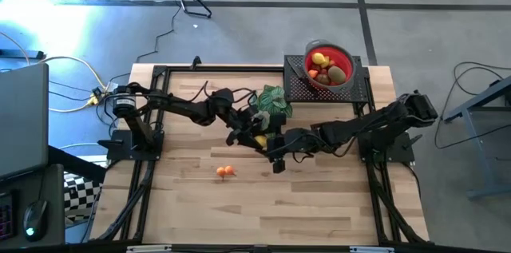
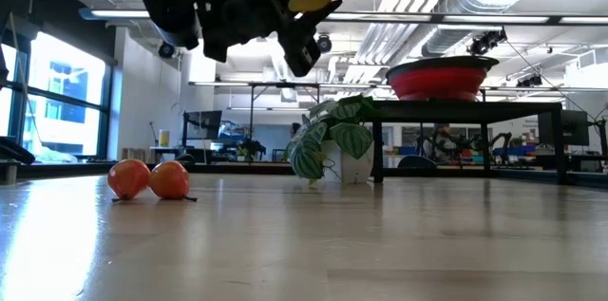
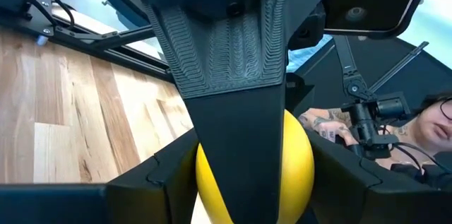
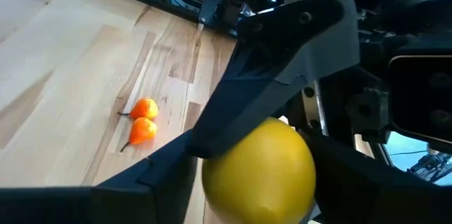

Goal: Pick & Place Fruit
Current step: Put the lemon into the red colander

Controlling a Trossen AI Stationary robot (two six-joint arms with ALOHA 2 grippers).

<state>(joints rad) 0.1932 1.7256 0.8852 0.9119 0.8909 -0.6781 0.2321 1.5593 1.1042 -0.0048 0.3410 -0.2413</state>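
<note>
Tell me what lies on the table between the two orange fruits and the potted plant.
Bare wood only: in the low view, nothing sits between the orange fruits and the plant.

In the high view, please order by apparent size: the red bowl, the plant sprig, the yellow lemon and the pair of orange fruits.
1. Red bowl, largest.
2. Green plant sprig.
3. Yellow lemon and pair of orange fruits: both tiny. The lemon is mostly hidden between the two grippers, so I cannot rank them.

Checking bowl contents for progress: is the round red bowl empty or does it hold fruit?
Holds fruit: the round red bowl on the black raised stand contains several small yellow, red and brown-green toy fruits.
</note>
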